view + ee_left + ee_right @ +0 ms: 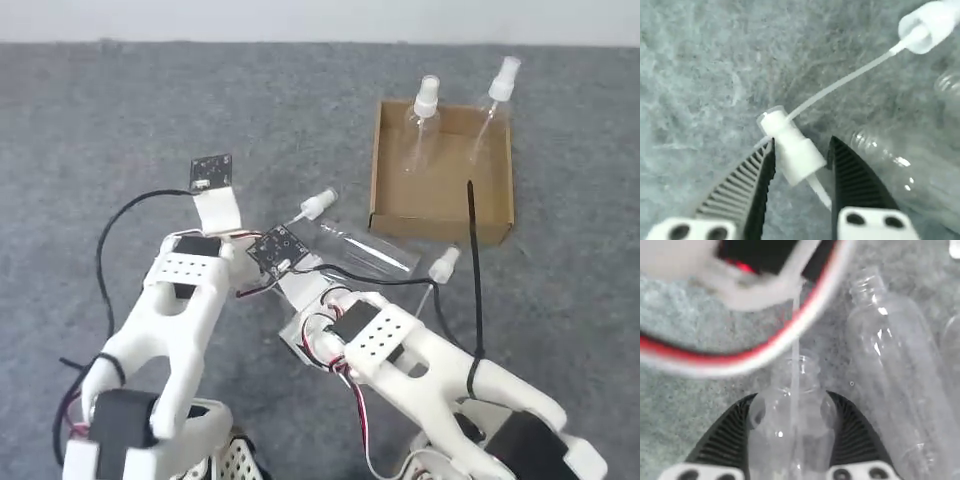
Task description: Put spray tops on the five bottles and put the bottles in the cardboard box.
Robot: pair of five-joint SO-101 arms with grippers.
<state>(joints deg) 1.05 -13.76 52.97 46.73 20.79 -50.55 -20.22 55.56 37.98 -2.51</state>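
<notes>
Well, a white spray top [792,152] with a round cap sits between the fingers of the left claw [802,145], which is still closing on it above the grey worktop [700,75]. The right claw [792,399] is closed around a clear bottle [790,435], and a thin tube [795,347] runs down into its open mouth. A second bottle [895,365] lies just beside it. Well apart, the cardboard box [440,225] holds two capped bottles [420,140] standing up.

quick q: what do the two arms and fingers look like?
White plastic shells on left arm and right arm, with black motors and hole-grid plates. Black ribbed tapered fingers on white bases. Small black circuit boards at the wrists. Black cables, red and white wires.
</notes>
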